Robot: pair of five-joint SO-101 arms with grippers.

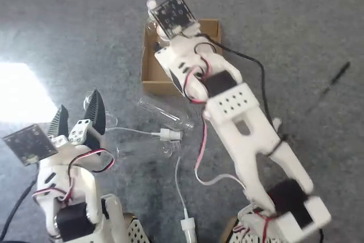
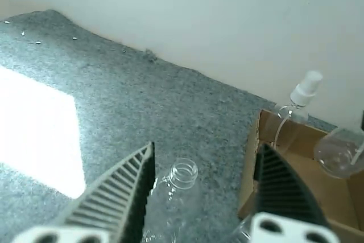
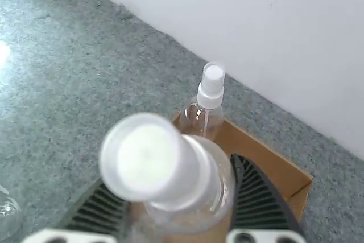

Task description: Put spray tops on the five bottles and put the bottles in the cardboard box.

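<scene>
Pincers first: my right pincer (image 3: 170,174) is clamped around a clear plastic bottle with a white spray top (image 3: 148,160), one finger on each side of its body. I hold it over the brown cardboard box (image 3: 273,166), which lies at the far side of the grey felt tabletop (image 2: 114,101), near the white wall. Inside the box, at a far corner, a second capped bottle (image 3: 206,106) stands upright.

My left pincer (image 2: 206,149) is high over the tabletop, well apart from the box, with the fingers spread wide. Between them is a clear bottle without a top (image 2: 179,177), its round neck bare. Whether my fingers touch it, I cannot tell.

From the high view, another open clear bottle (image 1: 165,112) lies on its side just in front of the box. Near it, between my two arms, lies a white spray top with a long thin tube (image 1: 169,135). A second spray top (image 1: 187,227) lies close to the near edge, and its tube points toward the box.
</scene>
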